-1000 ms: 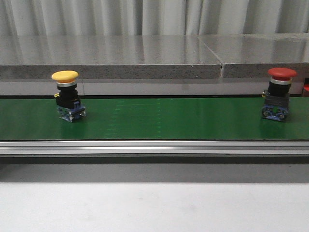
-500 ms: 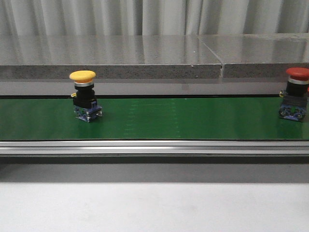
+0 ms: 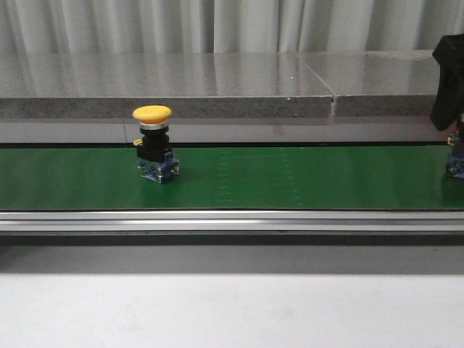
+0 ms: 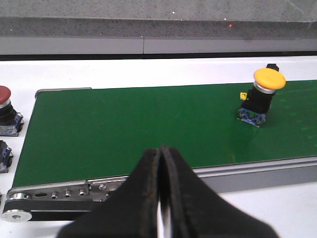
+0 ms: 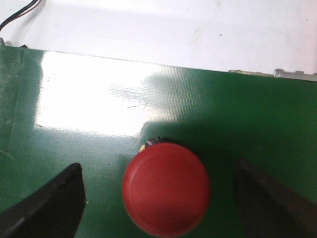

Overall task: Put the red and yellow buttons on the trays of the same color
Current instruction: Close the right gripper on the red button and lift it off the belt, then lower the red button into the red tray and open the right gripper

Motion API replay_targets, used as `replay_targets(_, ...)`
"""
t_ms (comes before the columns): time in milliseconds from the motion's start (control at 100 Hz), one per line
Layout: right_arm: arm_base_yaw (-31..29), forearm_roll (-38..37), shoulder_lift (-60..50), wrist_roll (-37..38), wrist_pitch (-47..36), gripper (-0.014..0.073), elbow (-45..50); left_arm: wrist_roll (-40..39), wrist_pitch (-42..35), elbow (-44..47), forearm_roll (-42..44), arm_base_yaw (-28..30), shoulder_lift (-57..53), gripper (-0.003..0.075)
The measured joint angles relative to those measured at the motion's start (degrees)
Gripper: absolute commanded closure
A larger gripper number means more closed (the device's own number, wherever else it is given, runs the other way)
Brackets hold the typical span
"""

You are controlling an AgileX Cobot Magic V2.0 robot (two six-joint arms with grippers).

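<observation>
Buttons ride on a green belt (image 3: 290,177) that runs left to right across the front view, in front of a grey stone ledge (image 3: 217,80). The yellow button (image 3: 154,148) stands upright on the left part of the belt, its mushroom cap on top, black body below and blue terminal block resting on the belt; its long axis is vertical. In the left wrist view the same button stands upright about midway across the belt's width, well apart from the left gripper (image 4: 161,193), whose two dark fingers are pressed together with only a thin seam between them, holding nothing.

At the right edge of the front view only a sliver of the red button (image 3: 456,163) shows on the belt, its base just inside the picture, with the dark right gripper (image 3: 448,87) directly above it. The right wrist view looks straight down on this button's round red cap (image 5: 166,188), so its axis points up toward that camera. The right gripper's fingers (image 5: 47,201) are spread wide, one on each side of the cap and clear of it.

Beyond the end of the belt, in the left wrist view, another red button (image 4: 6,111) stands on the white table (image 4: 148,69), with part of a further switch (image 4: 4,154) just beside it.
</observation>
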Motion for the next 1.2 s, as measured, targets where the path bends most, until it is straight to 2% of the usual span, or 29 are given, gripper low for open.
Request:
replay_targets(160,-0.08,-1.44,2.71,0.00,-0.14,0.0415,-1.31,0.00,0.00,0.00,0.00,0.00,0.00,0.0739)
replay_targets(250,-0.08,-1.56,2.71,0.00,1.71,0.0519,-2.31,0.00,0.00,0.00,0.00,0.00,0.00,0.0739)
replay_targets(460,-2.38,-1.67,2.94,-0.04,9.49,0.0526,-10.79,0.00,0.00,0.00,0.00,0.00,0.00,0.0739)
replay_targets(680,-13.54,-1.67,4.37,-0.04,11.53,0.0526,-20.05,0.00,0.00,0.00,0.00,0.00,0.00,0.0739)
replay_targets(930,-24.00,-1.89,10.76,-0.04,7.34,0.0526,-21.94,0.00,0.00,0.00,0.00,0.00,0.00,0.0739)
replay_targets(1200,-25.75,-1.78,20.03,-0.04,-0.54,0.0526,-21.94,0.00,0.00,0.00,0.00,0.00,0.00,0.0739)
